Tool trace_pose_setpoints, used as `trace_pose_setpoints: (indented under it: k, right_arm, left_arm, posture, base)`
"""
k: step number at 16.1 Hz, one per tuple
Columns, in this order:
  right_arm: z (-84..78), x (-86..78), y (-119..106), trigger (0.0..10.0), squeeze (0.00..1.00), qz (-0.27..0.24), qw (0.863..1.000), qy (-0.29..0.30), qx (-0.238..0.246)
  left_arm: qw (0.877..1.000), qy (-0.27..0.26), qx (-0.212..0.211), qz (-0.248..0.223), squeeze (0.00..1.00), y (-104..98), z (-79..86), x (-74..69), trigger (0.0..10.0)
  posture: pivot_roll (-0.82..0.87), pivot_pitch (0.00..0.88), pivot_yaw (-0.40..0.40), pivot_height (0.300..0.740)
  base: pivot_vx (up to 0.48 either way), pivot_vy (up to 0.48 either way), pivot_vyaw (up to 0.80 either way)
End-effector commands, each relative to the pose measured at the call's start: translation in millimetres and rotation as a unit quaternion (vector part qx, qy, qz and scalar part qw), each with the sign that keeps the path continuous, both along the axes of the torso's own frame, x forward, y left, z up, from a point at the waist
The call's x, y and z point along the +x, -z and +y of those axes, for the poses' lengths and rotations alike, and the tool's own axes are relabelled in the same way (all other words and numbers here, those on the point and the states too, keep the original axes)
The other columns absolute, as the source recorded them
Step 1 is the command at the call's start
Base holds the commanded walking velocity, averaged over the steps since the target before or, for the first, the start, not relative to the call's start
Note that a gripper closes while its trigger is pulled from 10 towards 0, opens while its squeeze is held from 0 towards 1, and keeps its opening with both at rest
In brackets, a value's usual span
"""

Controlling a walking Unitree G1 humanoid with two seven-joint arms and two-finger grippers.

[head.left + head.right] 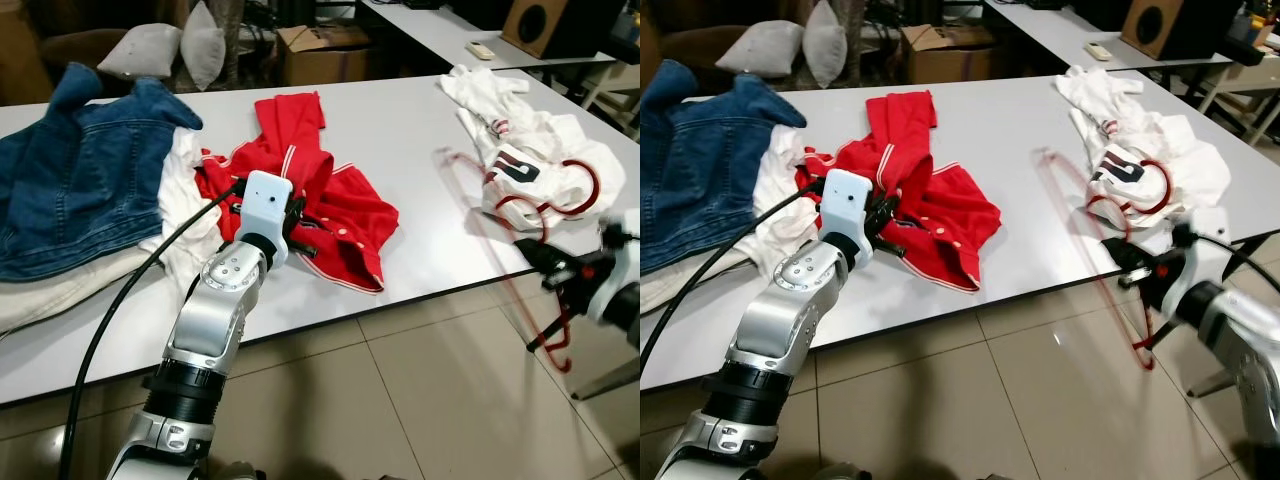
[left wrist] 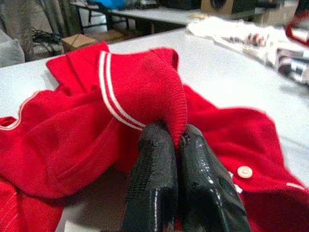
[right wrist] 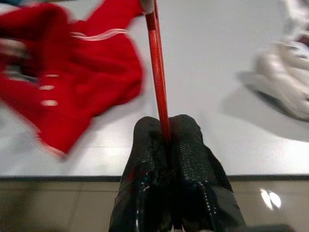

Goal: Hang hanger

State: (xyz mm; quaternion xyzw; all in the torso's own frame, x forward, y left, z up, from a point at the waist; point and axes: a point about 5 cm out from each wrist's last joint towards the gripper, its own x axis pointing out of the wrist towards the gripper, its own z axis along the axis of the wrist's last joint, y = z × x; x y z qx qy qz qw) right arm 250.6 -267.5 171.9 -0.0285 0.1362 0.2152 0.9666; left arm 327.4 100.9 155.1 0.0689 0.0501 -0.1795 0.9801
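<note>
Denim jacket (image 1: 85,170) at tabletop (image 1: 400,130) left end, overlapping white cloth (image 1: 185,215). Two grey cushions (image 1: 175,50), cardboard box (image 1: 320,50), speaker (image 1: 545,25) behind.

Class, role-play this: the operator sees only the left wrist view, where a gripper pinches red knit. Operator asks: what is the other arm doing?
Observer: The right gripper is shut on a thin red hanger, at the table's near edge.
Operator: What lies beyond my cardigan?
Observer: A blue denim jacket is heaped on the robot's left of the red cardigan.
Operator: More hangers?
Observer: No, the same red hanger shows in front of the white printed shirt.
</note>
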Motion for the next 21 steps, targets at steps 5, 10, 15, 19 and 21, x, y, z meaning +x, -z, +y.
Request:
trace_pose_setpoints:
  k: [5,10,15,19,21]
  right_arm:
    - [35.0,-11.2,-3,10.0,0.0,-0.026,0.996,-0.083,0.018]
    - [56.5,-23.9,15,10.0,0.0,-0.011,0.997,-0.077,0.008]
    - [54.4,-31.7,22,10.0,0.0,-0.014,0.999,-0.035,0.013]
    - [64.1,-39.7,21,10.0,0.0,-0.011,0.998,-0.064,0.024]
    - [73.9,-44.8,22,10.0,0.0,-0.003,0.995,-0.095,0.035]
  left_arm:
    - [0.996,0.037,0.078,-0.034,1.0,-6,26.8,-6.9,10.0]
    - [0.986,0.103,0.115,-0.057,1.0,-16,46.2,-8.2,10.0]
    - [0.984,0.11,0.12,-0.076,0.0,-21,31.9,10.9,10.0]
    - [0.987,0.015,0.149,-0.062,0.0,-16,45.7,33.8,10.0]
    - [0.989,0.019,0.143,-0.038,0.0,-6,46.7,38.3,10.0]
  posture:
    - [-0.07,0.0,-0.04,0.74]
    - [-0.06,0.0,-0.03,0.74]
    - [-0.07,0.0,-0.027,0.74]
    - [-0.08,0.0,-0.015,0.74]
    - [-0.09,0.0,-0.013,0.74]
  base:
    - [0.0,0.0,0.0]
    - [0.0,0.0,0.0]
    - [0.0,0.0,0.0]
    - [0.0,0.0,0.0]
    - [0.0,0.0,0.0]
